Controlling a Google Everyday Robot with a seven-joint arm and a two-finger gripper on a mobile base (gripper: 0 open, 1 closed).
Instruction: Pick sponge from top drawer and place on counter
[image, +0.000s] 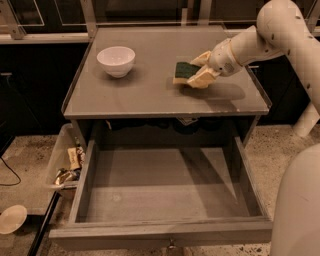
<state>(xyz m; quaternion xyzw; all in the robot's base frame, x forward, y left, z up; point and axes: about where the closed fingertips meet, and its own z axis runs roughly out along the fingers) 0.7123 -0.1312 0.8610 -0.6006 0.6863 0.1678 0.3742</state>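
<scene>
The sponge (184, 71), dark green on top with a yellow layer below, is low over the counter (150, 95), right of its middle; I cannot tell if it touches the surface. My gripper (199, 71) reaches in from the right and its cream fingers (201, 79) are opening at the sponge's right end. The top drawer (160, 190) is pulled fully out below the counter and its inside is bare. Its knob (171, 244) shows at the bottom edge.
A white bowl (116, 60) stands on the counter's left part. A clear plastic bin of clutter (67, 165) sits on the floor left of the drawer. A pale round dish (11, 219) lies on the floor at lower left. My white arm (295, 35) crosses the right side.
</scene>
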